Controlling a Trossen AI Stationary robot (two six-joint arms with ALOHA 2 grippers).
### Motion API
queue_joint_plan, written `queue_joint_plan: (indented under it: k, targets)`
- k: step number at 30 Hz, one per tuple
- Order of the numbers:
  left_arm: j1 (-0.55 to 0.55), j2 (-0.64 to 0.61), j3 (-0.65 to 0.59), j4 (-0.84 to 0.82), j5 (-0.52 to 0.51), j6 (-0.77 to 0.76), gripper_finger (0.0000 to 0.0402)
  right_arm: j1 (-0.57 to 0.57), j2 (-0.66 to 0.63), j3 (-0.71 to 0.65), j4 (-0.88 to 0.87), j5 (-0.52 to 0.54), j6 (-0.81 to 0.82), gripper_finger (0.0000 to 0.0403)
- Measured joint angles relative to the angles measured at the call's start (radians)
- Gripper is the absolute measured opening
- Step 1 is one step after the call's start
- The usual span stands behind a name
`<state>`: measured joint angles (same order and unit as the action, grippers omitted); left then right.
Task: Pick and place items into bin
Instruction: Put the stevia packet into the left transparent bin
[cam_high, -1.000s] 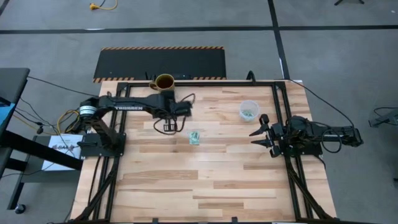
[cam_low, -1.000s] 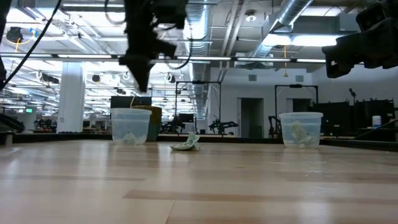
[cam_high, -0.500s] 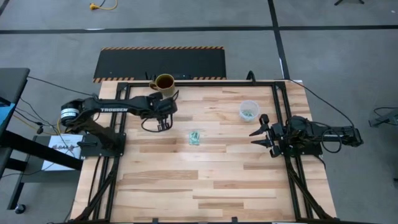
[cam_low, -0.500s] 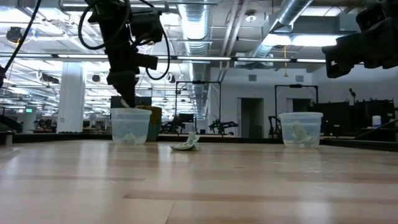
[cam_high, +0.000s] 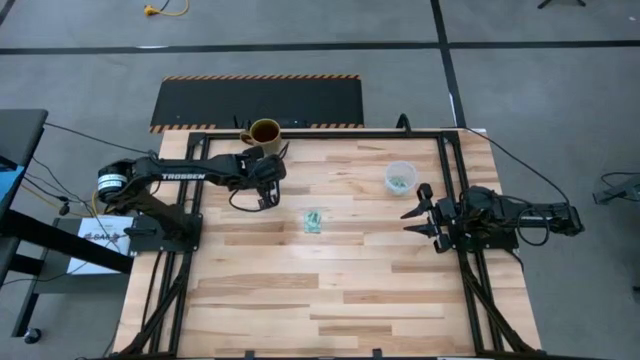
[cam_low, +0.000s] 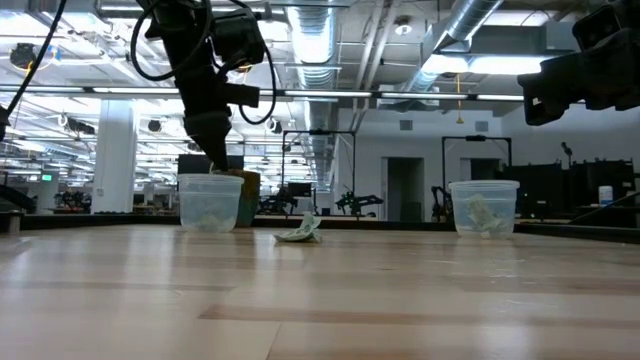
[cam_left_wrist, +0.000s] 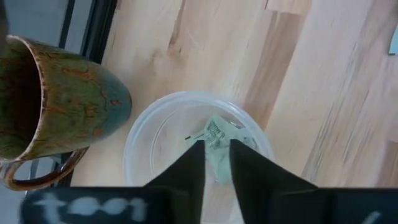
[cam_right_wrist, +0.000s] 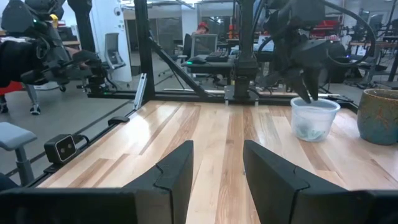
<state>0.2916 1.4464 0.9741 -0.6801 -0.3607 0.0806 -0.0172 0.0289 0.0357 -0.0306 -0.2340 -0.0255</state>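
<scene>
Fingers of the left gripper (cam_left_wrist: 216, 163) stand a narrow gap apart, pointing down into a clear cup (cam_left_wrist: 149, 134); a crinkly green piece (cam_left_wrist: 219, 138) lies inside the cup just past the tips, and whether they touch it I cannot tell. In the low view this gripper (cam_low: 215, 160) hangs over the cup (cam_low: 210, 203) at left of centre. In the high view it sits in the upper left part of the table (cam_high: 340, 290), beside a brown mug (cam_high: 263, 132) at the table's top edge. One wrapped piece (cam_high: 314, 220) lies on the bare wood near the frame's centre, well apart from both arms. A second clear cup (cam_high: 400, 178), upper right, holds more green pieces. The right gripper (cam_high: 422, 212) rests at the right edge with its fingers spread and nothing between them.
</scene>
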Motion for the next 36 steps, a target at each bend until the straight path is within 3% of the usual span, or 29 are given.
queue_joint_plan:
  k: [8,14,23,27,36]
  targets:
    - [-0.007,0.0,0.0,0.071,0.048,-0.031,0.013,0.0,0.0,0.0,0.0,0.0,0.0,0.0133]
    - [-0.055,0.0,0.0,0.204,0.12,0.019,0.0136,0.0,0.0,0.0,0.0,0.0,0.0,0.0134]
    - [-0.144,0.001,0.002,0.567,0.365,-0.032,0.0136,0.0,0.0,0.0,0.0,0.0,0.0,0.0134]
    - [-0.201,0.03,0.002,0.587,0.359,-0.038,0.0136,0.0,0.0,0.0,0.0,0.0,0.0,0.0133]
    - [-0.278,0.229,0.001,0.637,0.355,-0.047,0.0136,0.0,0.006,0.0,0.001,0.001,0.0,0.0134]
